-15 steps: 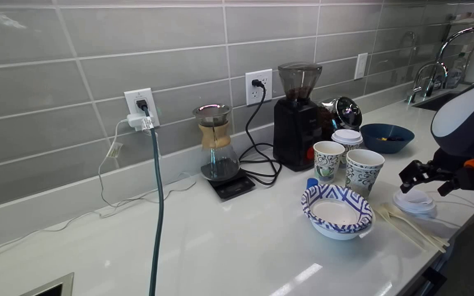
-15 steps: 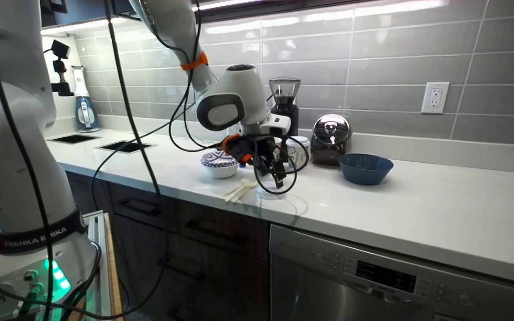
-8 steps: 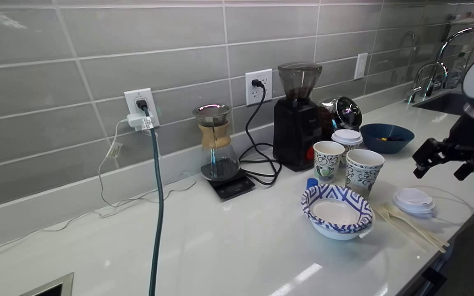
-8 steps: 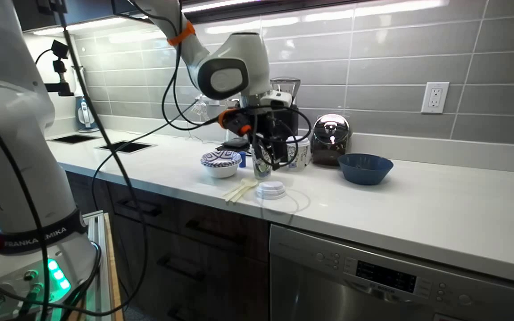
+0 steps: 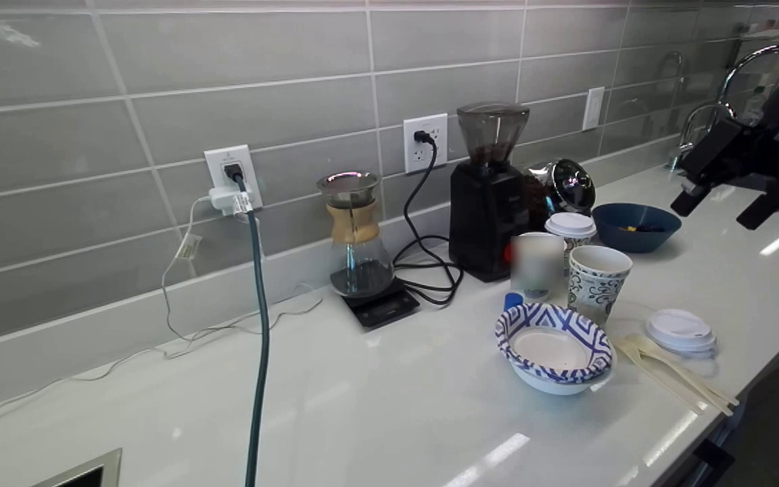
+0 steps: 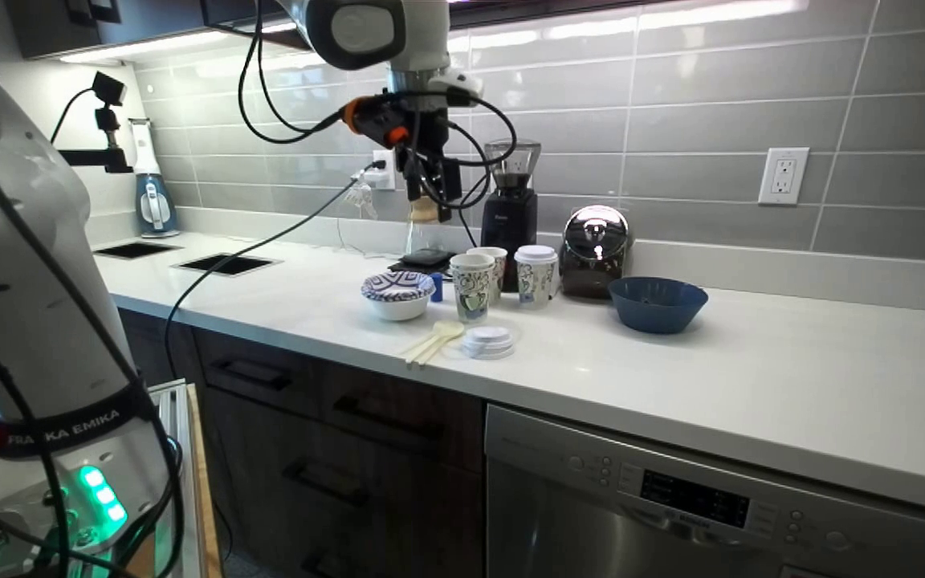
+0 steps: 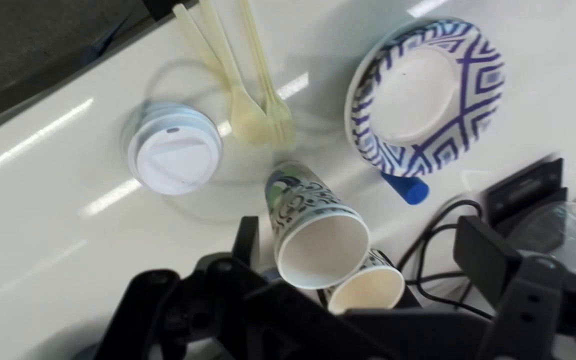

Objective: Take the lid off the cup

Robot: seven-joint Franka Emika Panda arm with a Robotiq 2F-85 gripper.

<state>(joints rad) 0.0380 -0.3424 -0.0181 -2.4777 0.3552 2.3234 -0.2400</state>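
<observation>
One white lid (image 6: 535, 254) sits on the cup (image 6: 533, 282) just beside the coffee grinder (image 5: 487, 220) — to the grinder's right in both exterior views. Near the grinder, too, stand an uncovered paper cup (image 6: 498, 273) and a nested stack of cups (image 5: 598, 287), both upright. The tool (image 5: 715, 211) hangs above the tabletop (image 5: 362, 406), well apart from the grinder, its jaws spread wide; in the wrist view the nested stack shows below, between them. Farther out in front of the grinder, a pile of lids (image 5: 680, 331) lies just beside a pale spoon (image 7: 246, 120) and fork (image 7: 279, 120), and a patterned bowl (image 5: 552, 350) stands near. A shiny jar (image 6: 593, 257) and a dark blue bowl (image 6: 655, 313) are on the grinder's right in both exterior views — the jar nearer. On its left, a glass carafe (image 5: 356, 230) stands on a black scale (image 5: 383, 314).
</observation>
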